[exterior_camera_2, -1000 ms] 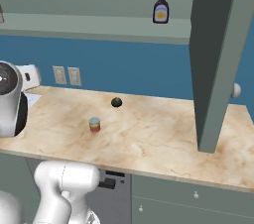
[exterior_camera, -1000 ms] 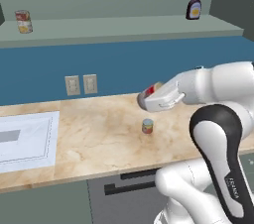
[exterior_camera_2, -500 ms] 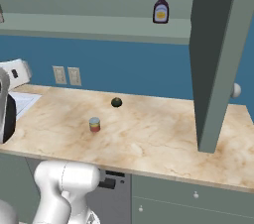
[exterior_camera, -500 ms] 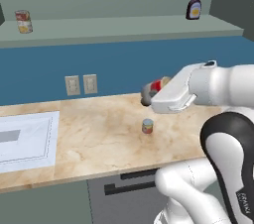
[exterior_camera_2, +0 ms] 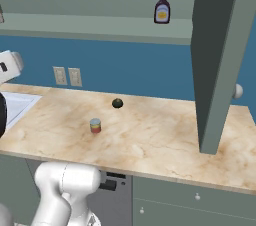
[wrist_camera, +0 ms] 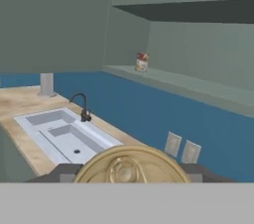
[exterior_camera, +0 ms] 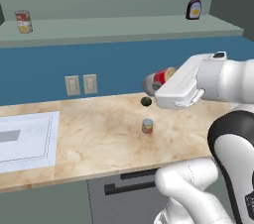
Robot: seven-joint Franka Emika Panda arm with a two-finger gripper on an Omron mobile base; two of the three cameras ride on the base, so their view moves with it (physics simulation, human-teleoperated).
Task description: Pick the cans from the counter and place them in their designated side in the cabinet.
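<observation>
My gripper is shut on the red-and-white can and holds it on its side in the air above the back of the counter. In the hand view the can's round golden end sits between the fingertips. The shorter can with the orange-red label stands upright on the counter, in front of and below the gripper. The cabinet ledge runs above the blue wall; its side with a tin can is at the far left.
A dark green lump lies on the counter just under the held can. A sauce bottle stands on the ledge's right half. A sink is at the left, and an open cabinet door hangs at the right.
The gripper has risen and shifted a little to the right with the red-and-white can still in it. The short can and the green lump have not moved.
</observation>
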